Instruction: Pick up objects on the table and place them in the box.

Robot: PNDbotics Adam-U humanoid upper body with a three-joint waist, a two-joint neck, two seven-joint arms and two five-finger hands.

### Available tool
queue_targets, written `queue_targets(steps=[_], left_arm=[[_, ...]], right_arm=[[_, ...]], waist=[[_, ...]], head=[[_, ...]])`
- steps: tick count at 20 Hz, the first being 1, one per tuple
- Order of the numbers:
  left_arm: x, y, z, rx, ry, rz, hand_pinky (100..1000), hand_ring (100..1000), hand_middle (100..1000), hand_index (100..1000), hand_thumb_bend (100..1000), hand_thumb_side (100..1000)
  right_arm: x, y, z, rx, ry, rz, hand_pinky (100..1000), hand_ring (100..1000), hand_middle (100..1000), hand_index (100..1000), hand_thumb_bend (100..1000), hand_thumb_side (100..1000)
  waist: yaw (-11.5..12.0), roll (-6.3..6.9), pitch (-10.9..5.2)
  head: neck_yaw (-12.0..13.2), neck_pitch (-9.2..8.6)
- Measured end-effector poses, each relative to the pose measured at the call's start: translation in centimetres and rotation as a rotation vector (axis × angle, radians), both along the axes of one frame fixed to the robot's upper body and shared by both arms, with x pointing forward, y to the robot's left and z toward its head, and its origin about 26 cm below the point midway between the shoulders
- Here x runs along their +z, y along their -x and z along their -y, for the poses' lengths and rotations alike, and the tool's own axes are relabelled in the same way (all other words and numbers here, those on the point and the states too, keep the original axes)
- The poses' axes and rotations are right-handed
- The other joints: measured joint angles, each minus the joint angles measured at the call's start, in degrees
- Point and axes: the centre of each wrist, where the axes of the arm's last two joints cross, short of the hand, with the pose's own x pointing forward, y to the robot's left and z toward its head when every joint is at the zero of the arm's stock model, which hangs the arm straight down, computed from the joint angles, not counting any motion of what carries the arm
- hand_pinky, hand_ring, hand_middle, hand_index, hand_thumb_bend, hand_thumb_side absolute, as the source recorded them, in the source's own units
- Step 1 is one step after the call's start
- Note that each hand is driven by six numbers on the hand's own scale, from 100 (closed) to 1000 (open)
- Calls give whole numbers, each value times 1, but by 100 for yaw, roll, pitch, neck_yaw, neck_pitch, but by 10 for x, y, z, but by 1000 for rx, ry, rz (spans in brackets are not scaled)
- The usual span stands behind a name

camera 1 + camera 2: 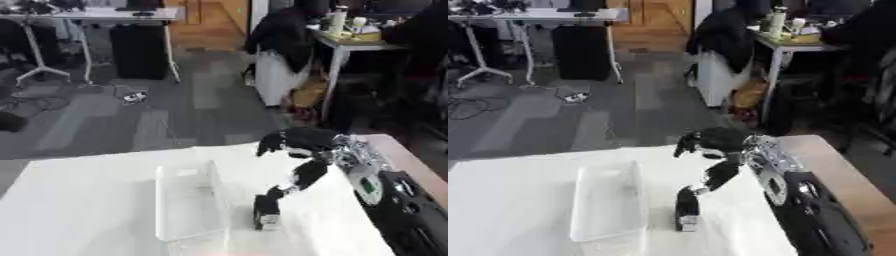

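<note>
Reaching in from the right, the right hand [302, 145] hangs over the table [79, 200] with its fingers [306, 175] drooping down toward a small dark object [266, 212] standing upright just right of the clear box [185, 205]. Fingertips are still above its top, and they haven't closed on it. Left hand isn't showing anywhere, so the box lies leftward.

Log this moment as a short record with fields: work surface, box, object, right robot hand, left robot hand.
work surface: table under a white cover
box: clear plastic box, nothing visible inside
object: small dark object, upright on the table, right of the box
right robot hand: right robot hand, reaching down, fingertip above the dark object
left robot hand: not in view
</note>
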Motion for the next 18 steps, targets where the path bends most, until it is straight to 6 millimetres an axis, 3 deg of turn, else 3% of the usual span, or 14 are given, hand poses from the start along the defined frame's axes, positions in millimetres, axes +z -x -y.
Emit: queue_targets(steps=[18], left_arm=[[0, 0, 0, 0, -1, -1, 588, 603, 741, 861, 155, 1000]], right_arm=[[-20, -6, -2, 10, 13, -77, 746, 754, 828, 890, 862, 1000]], waist=[[11, -13, 0]], head=[[0, 1]])
